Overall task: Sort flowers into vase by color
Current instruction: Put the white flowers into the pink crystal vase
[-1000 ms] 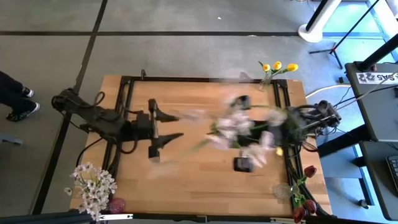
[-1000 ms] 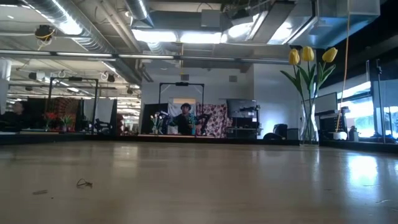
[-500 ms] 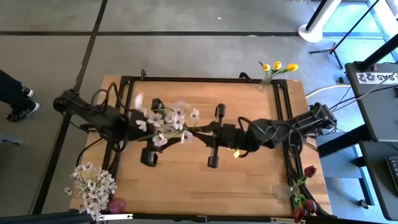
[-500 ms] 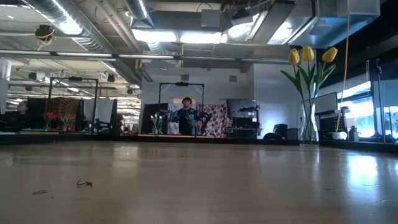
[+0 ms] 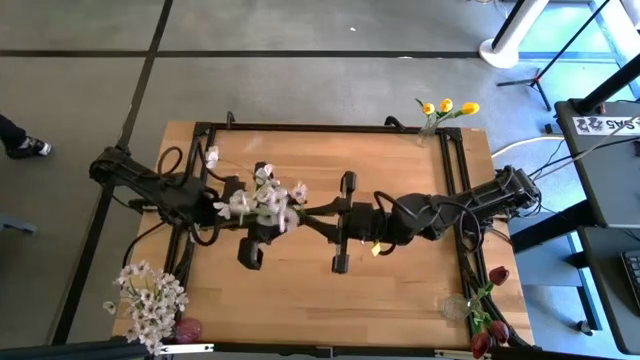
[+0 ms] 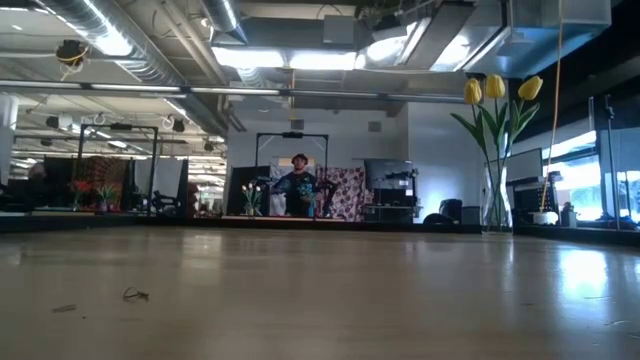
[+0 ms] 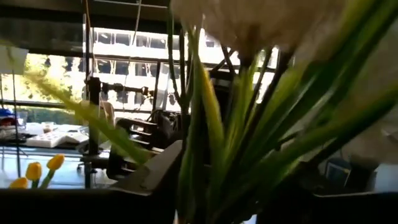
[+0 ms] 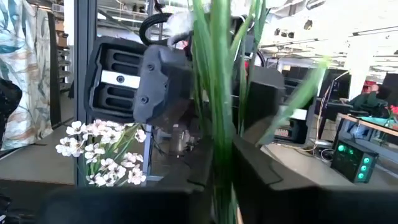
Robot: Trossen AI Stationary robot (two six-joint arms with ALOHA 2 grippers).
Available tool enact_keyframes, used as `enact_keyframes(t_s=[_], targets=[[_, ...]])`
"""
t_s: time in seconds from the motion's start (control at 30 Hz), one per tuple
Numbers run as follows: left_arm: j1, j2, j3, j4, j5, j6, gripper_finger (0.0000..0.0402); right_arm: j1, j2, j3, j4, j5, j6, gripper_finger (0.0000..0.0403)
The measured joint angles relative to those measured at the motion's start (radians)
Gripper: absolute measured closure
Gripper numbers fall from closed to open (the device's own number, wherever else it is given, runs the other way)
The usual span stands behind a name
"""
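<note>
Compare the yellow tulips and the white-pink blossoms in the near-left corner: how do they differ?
The yellow tulips stand at the table's far right corner; the white-pink blossoms sit at the near left corner. The tulips show three single heads; the blossoms form a wide cluster of many tiny flowers. Both sit at the table's edge, clear of both arms.

White sign (image 5: 607, 123) on dark stand right of bench, high view: dark characters printed on it, too small and skewed to read with certainty. No other text, brand, number or label legible in any view; green-lit device (image 8: 352, 158) in right wrist view shows lights only, no readable marking.
</note>
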State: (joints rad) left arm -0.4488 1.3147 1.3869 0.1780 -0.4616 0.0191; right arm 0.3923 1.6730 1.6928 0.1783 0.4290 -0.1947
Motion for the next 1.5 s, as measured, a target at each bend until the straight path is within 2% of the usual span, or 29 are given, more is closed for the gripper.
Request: enact_keyframes(t_s=[0.13, 0.27, 0.43, 0.57, 0.63, 0.7, 0.83, 0.93, 1.0, 1.17, 1.37, 1.5], targets=[[-0.020, -0.008, 0.000, -0.020, -0.039, -0.018, 0.0299, 0.000, 0.000, 0.000, -0.002, 0.005, -0.001, 0.0304], [-0.062, -0.031, 0.000, -0.087, -0.076, -0.017, 0.0386, 0.003, 0.000, 0.000, -0.001, -0.003, -0.015, 0.0238], [-0.114, -0.126, 0.001, -0.199, -0.016, -0.113, 0.0393, 0.042, -0.016, 0.001, 0.004, -0.057, -0.025, 0.0159], [-0.172, -0.200, 0.000, -0.298, 0.188, -0.237, 0.0398, 0.084, -0.017, 0.001, -0.013, -0.063, -0.048, 0.0122], [-0.210, -0.242, 0.000, -0.307, 0.299, -0.292, 0.0398, 0.104, -0.017, 0.001, -0.025, -0.050, -0.048, 0.0116], [-0.252, -0.276, 0.001, -0.299, 0.389, -0.323, 0.0398, 0.130, -0.017, 0.001, -0.051, 0.007, -0.048, 0.0114], [-0.331, -0.307, 0.001, -0.297, 0.548, -0.352, 0.0398, 0.164, -0.016, 0.001, -0.124, 0.163, -0.041, 0.0114], [-0.407, -0.305, 0.001, -0.317, 0.618, -0.353, 0.0398, 0.180, -0.015, 0.001, -0.159, 0.292, -0.011, 0.0114], [-0.464, -0.294, 0.001, -0.362, 0.616, -0.348, 0.0399, 0.180, -0.015, 0.001, -0.177, 0.350, 0.018, 0.0114], [-0.566, -0.211, 0.001, -0.434, 0.516, -0.293, 0.0399, 0.179, -0.015, 0.001, -0.212, 0.434, 0.103, 0.0114], [-0.578, -0.120, 0.000, -0.434, 0.479, -0.281, 0.0399, 0.177, -0.014, 0.000, -0.291, 0.461, 0.182, 0.0113], [-0.597, -0.116, 0.028, -0.570, 0.479, -0.333, 0.0399, 0.177, -0.014, 0.000, -0.362, 0.461, 0.245, 0.0113]])
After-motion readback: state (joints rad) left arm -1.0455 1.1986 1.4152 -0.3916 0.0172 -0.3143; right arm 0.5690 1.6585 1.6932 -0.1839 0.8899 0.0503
